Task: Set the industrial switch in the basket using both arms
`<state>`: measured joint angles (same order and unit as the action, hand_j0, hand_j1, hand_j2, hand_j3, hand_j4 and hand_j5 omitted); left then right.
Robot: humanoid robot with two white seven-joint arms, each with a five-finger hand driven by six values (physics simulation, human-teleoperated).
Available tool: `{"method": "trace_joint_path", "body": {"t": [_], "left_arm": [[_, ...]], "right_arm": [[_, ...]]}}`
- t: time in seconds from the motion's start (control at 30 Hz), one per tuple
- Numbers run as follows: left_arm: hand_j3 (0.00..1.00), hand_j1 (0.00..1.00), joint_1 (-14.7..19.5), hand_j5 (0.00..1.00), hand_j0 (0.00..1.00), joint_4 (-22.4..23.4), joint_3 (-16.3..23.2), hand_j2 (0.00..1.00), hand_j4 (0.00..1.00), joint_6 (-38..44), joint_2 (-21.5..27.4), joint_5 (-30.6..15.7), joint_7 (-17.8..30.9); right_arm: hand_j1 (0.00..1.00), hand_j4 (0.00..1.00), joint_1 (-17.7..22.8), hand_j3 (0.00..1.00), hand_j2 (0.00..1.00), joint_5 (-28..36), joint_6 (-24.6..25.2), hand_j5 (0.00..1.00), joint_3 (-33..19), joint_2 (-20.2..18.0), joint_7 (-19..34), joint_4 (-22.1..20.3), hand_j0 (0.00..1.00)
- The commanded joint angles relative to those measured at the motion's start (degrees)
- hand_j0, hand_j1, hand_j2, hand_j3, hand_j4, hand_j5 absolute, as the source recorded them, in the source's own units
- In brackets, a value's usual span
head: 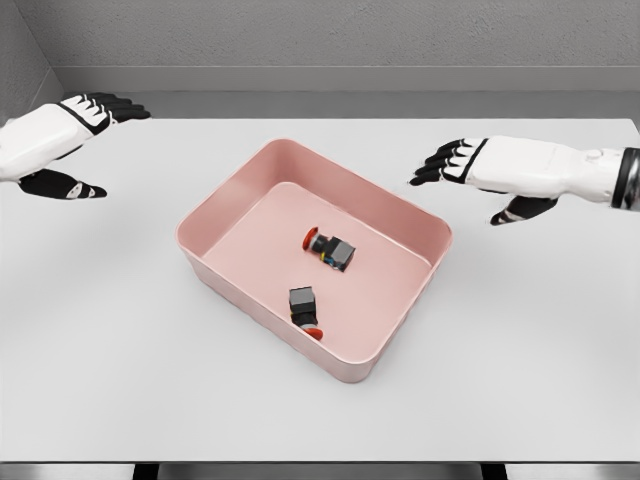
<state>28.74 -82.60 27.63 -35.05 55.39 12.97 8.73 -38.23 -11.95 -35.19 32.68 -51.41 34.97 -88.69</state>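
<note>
Risk looked slight: both switches (331, 250) (305, 306) lay inside the pink basket (222, 268), each robot hand (78, 140) (470, 175) spread empty, where only a careless sweep could nudge it.

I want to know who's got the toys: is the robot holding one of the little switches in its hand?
No, both switches lie inside the pink basket, and the left hand and right hand are open.
</note>
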Motion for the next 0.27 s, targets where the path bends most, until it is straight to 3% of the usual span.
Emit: {"method": "trace_joint_path", "body": {"t": [0.0, 0.23], "left_arm": [[1.00, 1.00, 0.0, 1.00, 1.00, -0.3, 0.0, 1.00, 1.00, 0.0, 0.1, -0.4, 0.0], [1.00, 1.00, 0.0, 1.00, 1.00, -0.4, 0.0, 1.00, 1.00, 0.0, 0.1, -0.4, 0.0]], "right_arm": [[1.00, 1.00, 0.0, 1.00, 1.00, 0.5, 0.2, 1.00, -1.7, -1.9, -0.1, 3.6, 1.00], [1.00, 1.00, 0.4, 1.00, 1.00, 0.4, 0.2, 1.00, -1.8, -1.8, -0.1, 4.6, 1.00]]}}
